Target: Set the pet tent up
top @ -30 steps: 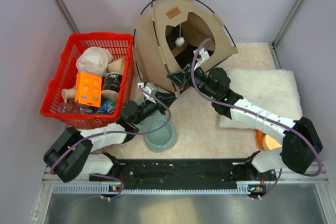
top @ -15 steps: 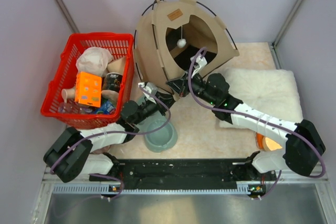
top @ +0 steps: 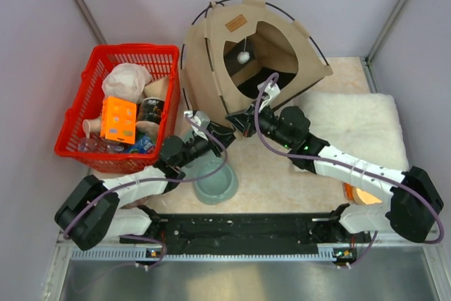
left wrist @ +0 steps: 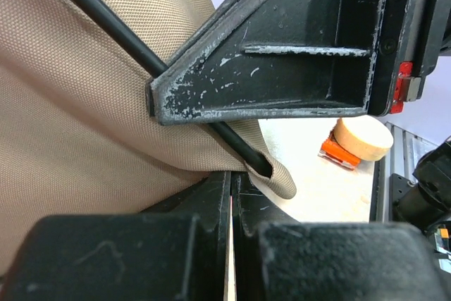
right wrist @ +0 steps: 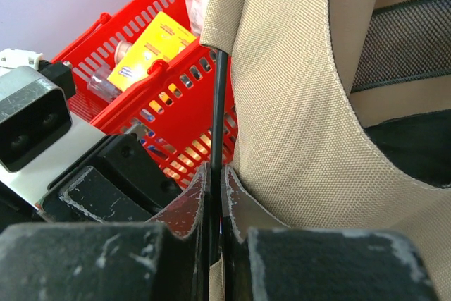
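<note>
The tan pet tent stands at the back centre, its cat-head doorway facing me, with a brown label and a white pompom. My right gripper is at the tent's near bottom corner, shut on a thin dark pole that runs up into the fabric sleeve. My left gripper is beside it, jaws closed at the same corner of the fabric. The pole end sits in the sleeve mouth just above my left fingertips.
A red basket full of items stands left of the tent and shows in the right wrist view. A grey-green bowl lies under the left arm. A fluffy white cushion lies right. A round orange-based object is near right.
The tent has swung and spread to the right, its doorway wider. My right gripper has drawn back toward me with the pole. The left gripper has barely moved.
</note>
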Robot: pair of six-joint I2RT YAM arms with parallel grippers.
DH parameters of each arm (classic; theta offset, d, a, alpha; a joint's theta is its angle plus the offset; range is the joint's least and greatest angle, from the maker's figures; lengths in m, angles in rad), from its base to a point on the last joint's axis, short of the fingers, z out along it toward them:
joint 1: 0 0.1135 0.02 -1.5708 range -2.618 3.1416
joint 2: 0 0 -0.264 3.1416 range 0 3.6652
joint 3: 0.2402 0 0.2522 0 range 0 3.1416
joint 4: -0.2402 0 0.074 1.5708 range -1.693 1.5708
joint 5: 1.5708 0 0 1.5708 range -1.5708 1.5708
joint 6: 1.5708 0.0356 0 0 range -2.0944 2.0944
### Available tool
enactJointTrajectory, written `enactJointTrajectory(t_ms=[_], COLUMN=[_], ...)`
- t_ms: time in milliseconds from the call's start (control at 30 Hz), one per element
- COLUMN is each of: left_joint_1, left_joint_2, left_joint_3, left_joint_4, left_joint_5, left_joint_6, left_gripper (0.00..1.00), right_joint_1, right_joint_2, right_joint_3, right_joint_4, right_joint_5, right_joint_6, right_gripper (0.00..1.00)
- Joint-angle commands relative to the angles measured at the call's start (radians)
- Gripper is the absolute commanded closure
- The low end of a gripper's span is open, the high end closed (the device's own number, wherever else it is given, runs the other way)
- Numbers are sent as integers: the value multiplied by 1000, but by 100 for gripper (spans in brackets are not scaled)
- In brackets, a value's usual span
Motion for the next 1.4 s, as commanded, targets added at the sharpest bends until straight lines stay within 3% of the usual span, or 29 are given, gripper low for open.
enactJointTrajectory(t_ms=[0,300,567,700,767,900,1000,1033,1067,1233,1367], left_joint_1=[4,13,14,14,14,14,14,14,14,14,16], left_joint_2=[-64,-52,-38,-55,-64,-104,-170,-199,-225,-355,-370], left_joint_3=[50,64,53,53,55,61,62,62,64,117,215], left_joint_4=[91,45,-47,-105,-148,-267,-369,-399,-431,-620,-653], left_joint_5=[74,71,47,41,33,-1,-42,-54,-68,-174,-220], left_joint_6=[-39,-33,1,24,41,90,139,157,171,179,112], left_gripper=[100,100,100,98,90,54,36,24,2,1,1], right_joint_1=[-1,13,13,13,13,8,-7,-12,-17,-38,-44], right_joint_2=[-28,-53,-155,-202,-218,-238,-249,-254,-260,-283,-278], right_joint_3=[-19,-1,26,45,56,97,128,137,145,163,201], right_joint_4=[-42,-130,-253,-354,-402,-506,-571,-589,-606,-655,-719], right_joint_5=[77,65,107,185,218,300,360,373,396,439,473], right_joint_6=[-51,-62,-25,-19,-16,-2,32,42,61,78,90], right_gripper=[100,100,45,34,32,29,28,27,27,27,31])
